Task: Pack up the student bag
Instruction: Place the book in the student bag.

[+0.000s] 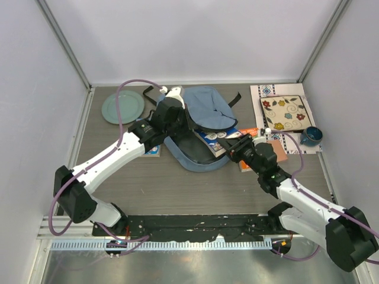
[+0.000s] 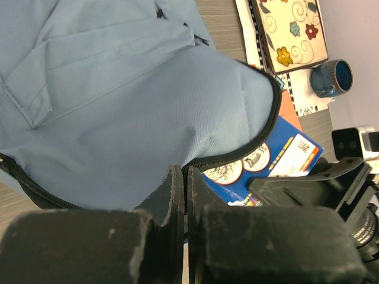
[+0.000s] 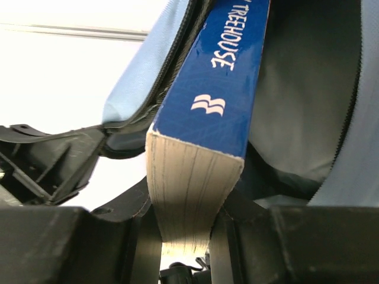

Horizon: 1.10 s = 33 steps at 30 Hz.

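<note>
The student bag (image 1: 207, 106) is a light-blue backpack lying open at the back middle of the table. My left gripper (image 1: 185, 121) is shut on the dark zipper edge of its upper flap (image 2: 237, 154) and holds the flap up; the jaws (image 2: 185, 173) are pinched together on the zipper. My right gripper (image 1: 234, 145) is shut on a thick blue book (image 3: 213, 89) with "TREEHOUSE" on its spine. The book (image 1: 216, 139) lies partly inside the bag's mouth, against the dark lining (image 3: 302, 89). The book's cover shows under the flap in the left wrist view (image 2: 278, 160).
A green plate (image 1: 122, 108) sits at the back left. A floral square dish (image 1: 285, 113) on a patterned mat and a blue cup (image 1: 311, 136) stand at the back right. An orange notebook (image 1: 276, 151) lies beside my right arm. Another book (image 1: 153, 150) lies under my left arm.
</note>
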{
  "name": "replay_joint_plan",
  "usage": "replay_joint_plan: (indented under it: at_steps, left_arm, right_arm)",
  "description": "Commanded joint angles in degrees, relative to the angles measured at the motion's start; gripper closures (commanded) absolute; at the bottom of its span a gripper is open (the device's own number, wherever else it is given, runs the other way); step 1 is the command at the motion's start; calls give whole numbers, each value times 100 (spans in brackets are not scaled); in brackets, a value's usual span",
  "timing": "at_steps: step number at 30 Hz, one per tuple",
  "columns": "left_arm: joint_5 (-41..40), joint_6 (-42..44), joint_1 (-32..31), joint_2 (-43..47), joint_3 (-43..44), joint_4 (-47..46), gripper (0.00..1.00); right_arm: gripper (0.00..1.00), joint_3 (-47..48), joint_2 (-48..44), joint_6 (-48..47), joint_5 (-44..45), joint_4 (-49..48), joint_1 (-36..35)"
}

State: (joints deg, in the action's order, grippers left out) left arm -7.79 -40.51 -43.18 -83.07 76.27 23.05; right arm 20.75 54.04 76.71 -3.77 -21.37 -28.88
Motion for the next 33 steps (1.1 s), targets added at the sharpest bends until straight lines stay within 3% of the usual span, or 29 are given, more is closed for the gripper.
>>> replay_joint_plan:
  at_steps: [1, 8, 17, 21, 23, 26, 30, 33]
  left_arm:
    - [155, -27, -42, 98, -42, -406, 100]
    - [708, -9, -50, -95, 107, -740, 100]
    - [902, 70, -94, -377, 599, -863, 100]
    - [606, 148, -94, -359, 722, -828, 100]
    - [481, 201, -94, -324, 758, -802, 100]
    - [261, 342, -77, -298, 828, -714, 100]
    - [339, 456, -68, -237, 750, -880, 100]
    - [541, 465, -68, -210, 653, -1188, 100]
  right_arm:
    - [99, 245, -131, -25, 184, -1889, 67]
    - [99, -211, 150, 283, 184, -2729, 58]
    - [99, -160, 1793, 732, -54, -4595, -196]
    - [99, -54, 2014, 942, 78, -4289, -354]
    - [99, 147, 1874, 995, -87, -3256, -355]
    - [99, 193, 1506, 706, -45, -2550, -416]
    - [99, 95, 1311, 670, 166, -2443, -425]
    - [99, 96, 1686, 977, -18, -2977, -425]
